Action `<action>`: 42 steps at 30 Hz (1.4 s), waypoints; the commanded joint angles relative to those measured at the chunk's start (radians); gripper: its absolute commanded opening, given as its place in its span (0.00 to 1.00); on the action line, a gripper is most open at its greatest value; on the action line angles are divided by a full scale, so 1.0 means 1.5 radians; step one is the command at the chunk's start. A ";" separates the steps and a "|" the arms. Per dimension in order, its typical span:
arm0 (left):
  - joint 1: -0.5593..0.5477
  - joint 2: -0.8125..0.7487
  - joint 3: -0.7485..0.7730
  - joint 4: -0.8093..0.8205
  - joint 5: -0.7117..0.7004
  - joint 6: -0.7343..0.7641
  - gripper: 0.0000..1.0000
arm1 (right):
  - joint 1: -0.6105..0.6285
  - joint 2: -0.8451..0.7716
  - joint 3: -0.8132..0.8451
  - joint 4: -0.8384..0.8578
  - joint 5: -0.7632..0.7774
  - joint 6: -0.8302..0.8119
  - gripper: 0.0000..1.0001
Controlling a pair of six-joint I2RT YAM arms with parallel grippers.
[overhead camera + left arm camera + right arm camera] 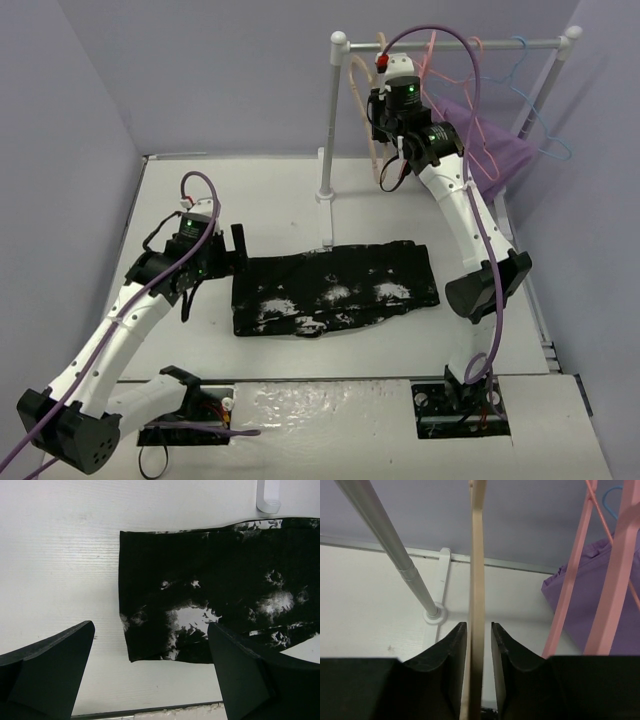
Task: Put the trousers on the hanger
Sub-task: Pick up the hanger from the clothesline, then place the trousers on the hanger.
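The trousers (335, 288) lie flat and folded on the white table, black with white blotches; in the left wrist view the trousers (210, 580) fill the upper right. My left gripper (215, 275) hovers open over their left end, and nothing sits between the jaws of the left gripper (150, 626). The beige hanger (372, 150) hangs from the rack rail. My right gripper (479, 625) is up at it, jaws narrow around the hanger (478, 580). The left finger touches it and a thin gap shows at the right finger.
The grey rack pole (330, 120) and its foot (267, 497) stand behind the trousers. A thick pink hanger (615, 580), thin pink hangers (455, 60), a blue hanger (540, 130) and a purple cloth (495, 150) hang right of the beige one.
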 commanded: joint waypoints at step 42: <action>0.117 0.183 -0.154 0.201 0.143 -0.071 0.86 | 0.275 -0.530 -0.657 0.139 0.126 0.195 0.00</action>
